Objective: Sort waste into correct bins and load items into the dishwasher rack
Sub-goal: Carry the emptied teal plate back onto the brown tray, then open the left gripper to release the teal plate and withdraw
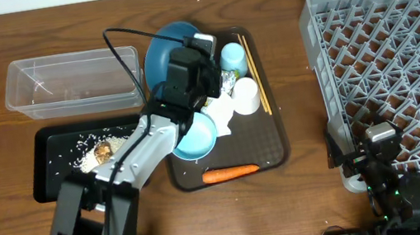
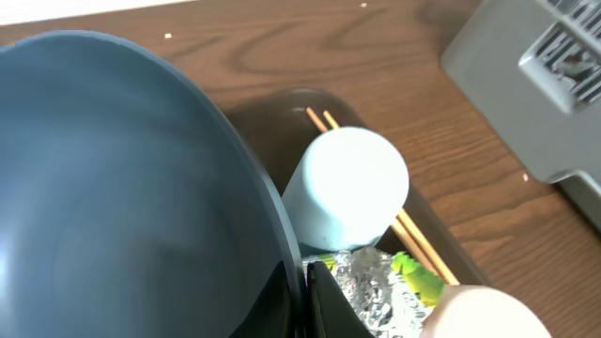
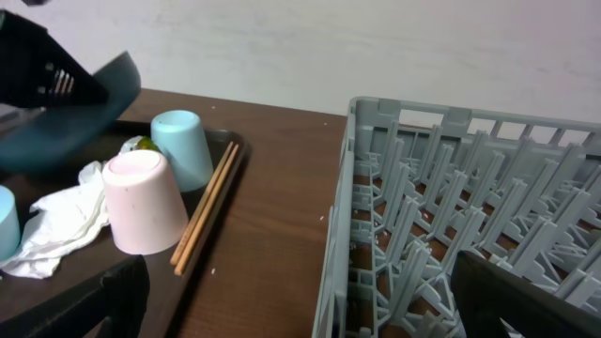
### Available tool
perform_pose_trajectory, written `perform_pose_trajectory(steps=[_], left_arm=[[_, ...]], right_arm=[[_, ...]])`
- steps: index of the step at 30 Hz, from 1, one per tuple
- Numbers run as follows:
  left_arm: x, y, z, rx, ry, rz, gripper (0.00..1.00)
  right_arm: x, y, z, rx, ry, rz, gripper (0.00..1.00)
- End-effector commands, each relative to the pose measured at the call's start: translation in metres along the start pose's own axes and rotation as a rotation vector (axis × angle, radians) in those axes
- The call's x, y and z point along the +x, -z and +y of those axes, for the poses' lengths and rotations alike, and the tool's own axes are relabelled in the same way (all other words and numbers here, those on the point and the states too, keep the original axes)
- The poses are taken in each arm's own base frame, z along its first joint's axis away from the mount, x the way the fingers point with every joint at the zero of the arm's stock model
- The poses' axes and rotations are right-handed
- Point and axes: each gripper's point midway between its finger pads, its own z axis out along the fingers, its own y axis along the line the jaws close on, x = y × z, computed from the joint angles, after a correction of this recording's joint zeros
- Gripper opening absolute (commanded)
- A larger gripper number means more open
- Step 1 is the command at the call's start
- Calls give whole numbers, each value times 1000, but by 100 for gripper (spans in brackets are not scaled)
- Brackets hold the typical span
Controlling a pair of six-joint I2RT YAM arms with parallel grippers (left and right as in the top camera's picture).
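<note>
"How would that large dark blue bowl have handled?"

"Rigid and smooth, probably slippery and fairly weighty. The rim looked the best place to grip. The right fingers sat wide apart at the square light grey plastic rack's seven o'clock corner. The left arm stretched towards one o'clock, left fingers clamped on that rim. The bowl was tilted above the dark brown rectangular tray's eleven o'clock corner."

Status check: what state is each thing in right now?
dark blue bowl: raised, tilted
left end effector: shut on bowl's rim
right end effector: open, empty
light blue cup: upside down
white cup: upside down
dishwasher rack: nothing loaded
black tray: holds rice, brown lump
</note>
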Motion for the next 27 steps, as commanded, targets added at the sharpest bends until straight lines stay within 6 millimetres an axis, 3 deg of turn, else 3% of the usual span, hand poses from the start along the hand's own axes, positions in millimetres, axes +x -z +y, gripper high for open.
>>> perform_pose_trajectory(steps=[1, 7, 13, 14, 21, 27], left_arm=[[-8, -2, 3, -18, -27, -25, 6], [-2, -7, 5, -27, -37, -8, 8], [-5, -6, 4, -26, -37, -21, 52], [-6, -6, 4, -26, -37, -25, 56], [-26, 9, 0, -19, -39, -75, 56], [-46, 40, -5, -12, -40, -109, 56]], right_arm=[[1, 0, 0, 0, 12, 1, 99], [1, 0, 0, 0, 12, 1, 99], [1, 0, 0, 0, 12, 2, 99], [1, 0, 0, 0, 12, 1, 99], [1, 0, 0, 0, 12, 1, 99], [1, 0, 0, 0, 12, 1, 99]])
